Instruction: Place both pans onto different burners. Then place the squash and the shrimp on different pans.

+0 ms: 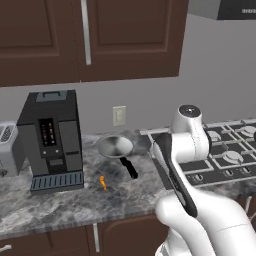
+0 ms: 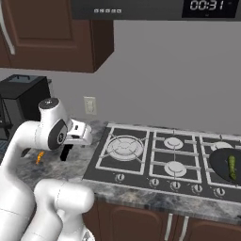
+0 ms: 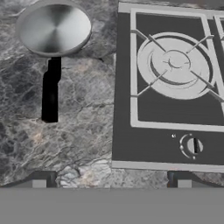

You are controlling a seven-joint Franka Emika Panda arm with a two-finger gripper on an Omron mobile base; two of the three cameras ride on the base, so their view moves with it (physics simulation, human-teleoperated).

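Your two-finger gripper, jaws spread wide and empty, hangs above the grey marble counter beside the dark cooktop. The shiny silver bowl-shaped pan with straight black handle rests left of the cooktop's largest burner ring; the tiny orange shrimp lies on the counter near that handle.

The silver pan looked like brushed, shiny metal with a matt black handle, sitting on glossy veined grey marble counter beside the smooth dark cooktop.

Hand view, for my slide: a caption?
Open gripper above counter between silver pan and large burner.
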